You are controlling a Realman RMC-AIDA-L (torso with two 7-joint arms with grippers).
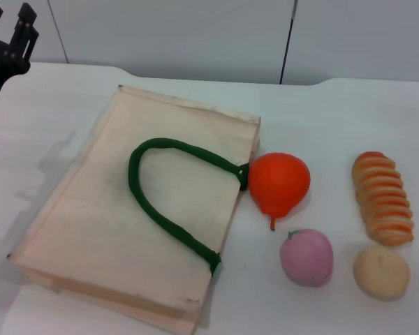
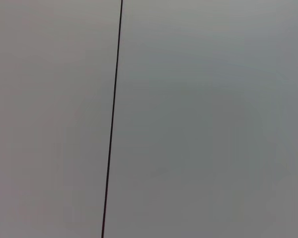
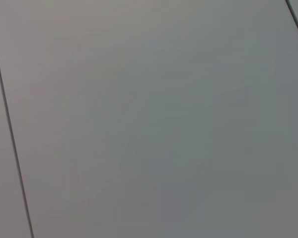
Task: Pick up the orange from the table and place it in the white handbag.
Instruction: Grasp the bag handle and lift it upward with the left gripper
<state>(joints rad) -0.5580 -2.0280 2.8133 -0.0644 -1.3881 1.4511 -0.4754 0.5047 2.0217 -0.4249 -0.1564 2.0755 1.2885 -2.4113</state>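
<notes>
The orange (image 1: 279,181), glossy orange-red with a small pointed stem tip, lies on the white table in the head view, touching the right edge of the white handbag (image 1: 112,230). The handbag lies flat, cream fabric with a dark green rope handle (image 1: 164,209) arching over it. My left gripper (image 1: 14,38) is raised at the far left top corner, well away from the bag and the orange. My right gripper is out of view. Both wrist views show only a plain grey wall with a dark seam.
A pink peach (image 1: 306,257) lies just in front of the orange. A pale tan bun (image 1: 381,272) and a ridged orange-striped bread (image 1: 383,198) lie to the right. The table's far edge (image 1: 300,82) meets a grey wall.
</notes>
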